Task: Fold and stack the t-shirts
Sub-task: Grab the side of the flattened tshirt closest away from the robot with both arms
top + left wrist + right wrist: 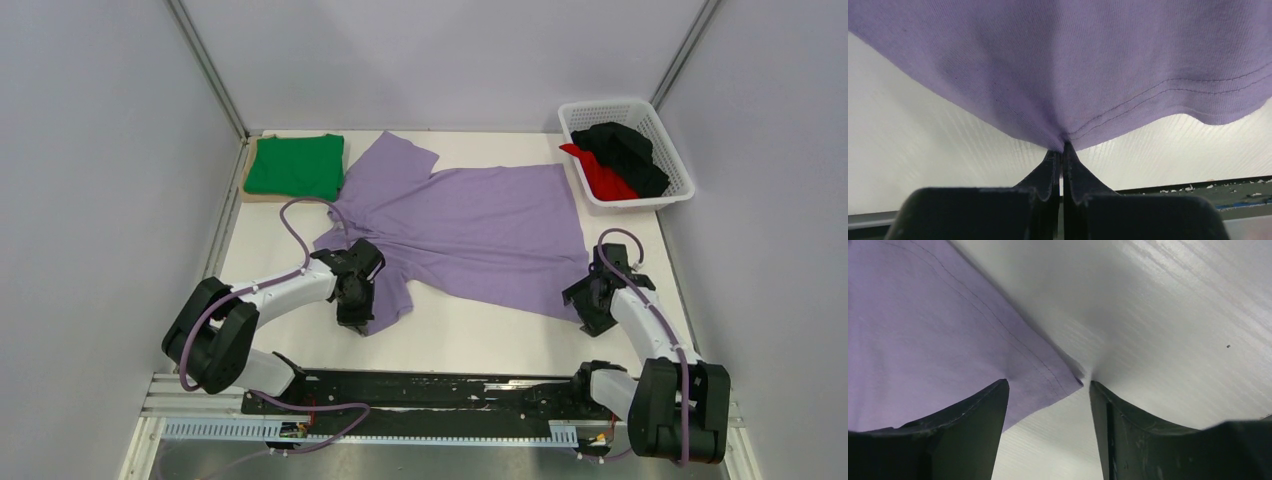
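1. Lilac t-shirt (470, 225): spread across the middle of the worktop (480, 335), collar to the left.
2. Left hand (1063, 152): clamped tight on the hem of the lilac t-shirt's near-left sleeve.
3. Right hand (1048, 385): fingers apart, set either side of the lilac t-shirt's near-right hem corner.
4. Green t-shirt (296, 165): folded, lying on the tan board (262, 196), far left.
5. Black t-shirt (625, 150) and red t-shirt (603, 178): bundled in the white basket (676, 168), far right.

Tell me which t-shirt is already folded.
The green t-shirt at the far left: a neat rectangle. The lilac t-shirt lies spread out; the black t-shirt and red t-shirt sit crumpled in the basket.
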Robot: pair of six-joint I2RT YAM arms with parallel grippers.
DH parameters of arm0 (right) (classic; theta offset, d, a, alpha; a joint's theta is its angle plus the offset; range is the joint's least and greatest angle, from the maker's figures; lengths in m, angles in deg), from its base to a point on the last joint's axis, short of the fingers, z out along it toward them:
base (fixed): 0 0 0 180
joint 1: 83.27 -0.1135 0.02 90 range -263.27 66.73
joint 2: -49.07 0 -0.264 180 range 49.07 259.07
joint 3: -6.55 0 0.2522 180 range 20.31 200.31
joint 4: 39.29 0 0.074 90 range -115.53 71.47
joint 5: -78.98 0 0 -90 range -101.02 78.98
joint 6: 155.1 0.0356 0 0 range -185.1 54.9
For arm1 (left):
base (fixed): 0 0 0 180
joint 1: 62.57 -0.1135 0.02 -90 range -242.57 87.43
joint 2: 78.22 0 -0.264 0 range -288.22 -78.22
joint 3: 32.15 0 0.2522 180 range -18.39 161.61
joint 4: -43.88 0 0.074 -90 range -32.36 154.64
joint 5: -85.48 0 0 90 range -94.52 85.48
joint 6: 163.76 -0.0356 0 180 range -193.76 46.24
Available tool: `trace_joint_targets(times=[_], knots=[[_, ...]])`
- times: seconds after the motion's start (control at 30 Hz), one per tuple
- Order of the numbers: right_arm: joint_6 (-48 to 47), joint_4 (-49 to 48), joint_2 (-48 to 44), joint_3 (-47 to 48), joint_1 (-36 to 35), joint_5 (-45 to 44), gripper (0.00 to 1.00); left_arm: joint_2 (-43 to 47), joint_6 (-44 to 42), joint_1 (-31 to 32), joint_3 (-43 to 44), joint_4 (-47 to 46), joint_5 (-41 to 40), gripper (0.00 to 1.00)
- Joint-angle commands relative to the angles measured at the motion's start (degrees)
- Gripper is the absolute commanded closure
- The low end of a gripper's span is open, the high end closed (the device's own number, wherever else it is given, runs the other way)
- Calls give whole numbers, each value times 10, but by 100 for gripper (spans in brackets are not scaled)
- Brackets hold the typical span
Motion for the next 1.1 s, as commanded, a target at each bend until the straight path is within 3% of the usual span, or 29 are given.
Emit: trace_joint_targets(times=[0.0, 0.17, 0.43, 0.63, 0.83, 1.07], knots=[[6, -22, 22, -8, 2, 32, 37, -17, -10, 5, -20, -56, 0, 100], [0, -37, 58, 4, 2, 24, 42, -22, -14, 5, -23, -62, 6, 100], [-15, -68, 98, 20, 2, 22, 65, -8, -8, 5, -25, -42, 13, 100], [-37, -72, 104, 33, 2, 23, 99, 26, -1, 5, -28, -4, 28, 100], [-57, -37, 56, 60, 2, 31, 100, 106, 29, 6, -37, 68, 86, 100], [-42, 127, 3, 111, 2, 29, 100, 208, 71, 8, -4, 190, 92, 100]])
